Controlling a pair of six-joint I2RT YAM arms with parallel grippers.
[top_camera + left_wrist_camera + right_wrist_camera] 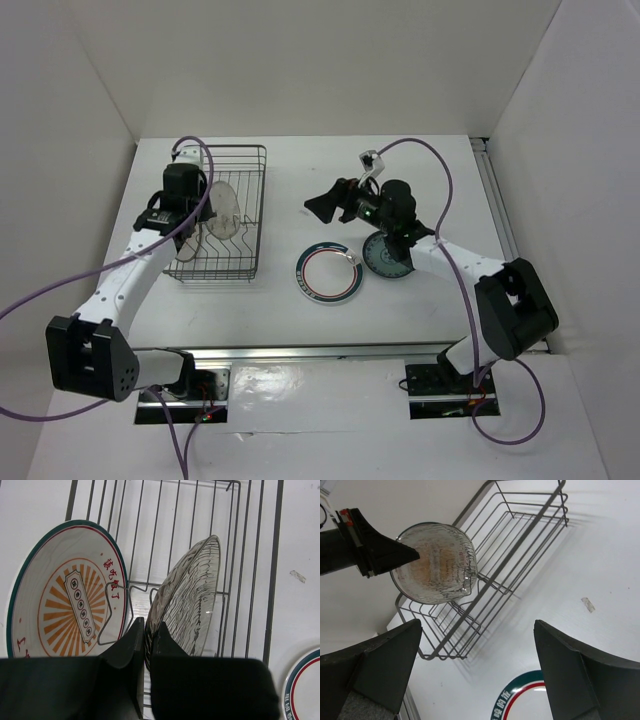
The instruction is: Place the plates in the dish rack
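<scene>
On my feed the dish rack (240, 165) sits on the left half of the table (300, 170), in front of the left arm, and two plates are in it. The orange-centred plate (65, 600) stands on edge and leans against the wires. In the left wrist view it is on the left, with the small grey plate (192, 600) just beside it on the right. That grey one looks almost glassy and ribbed. It is also up on edge, tilted, over the wavy divider wire. I cannot tell whether its lower edge is seated in the divider, because my own claw hides that part. The left gripper (146, 640) is clamped on the grey plate's rim, one finger on each face and the jaws nearly together. Out on the bare table, to the right of the rack and clear of it, the red-and-teal ringed plate (328, 272) lies flat. The smaller blue-green plate (383, 258) lies flat just beside it on the right, partly under the right arm. I cannot make out whether the two rims touch. The right gripper (478, 630) hovers above the table to the right of the rack, on the far side of the ringed plate. It points toward the rack with its jaws spread wide and nothing between them.
</scene>
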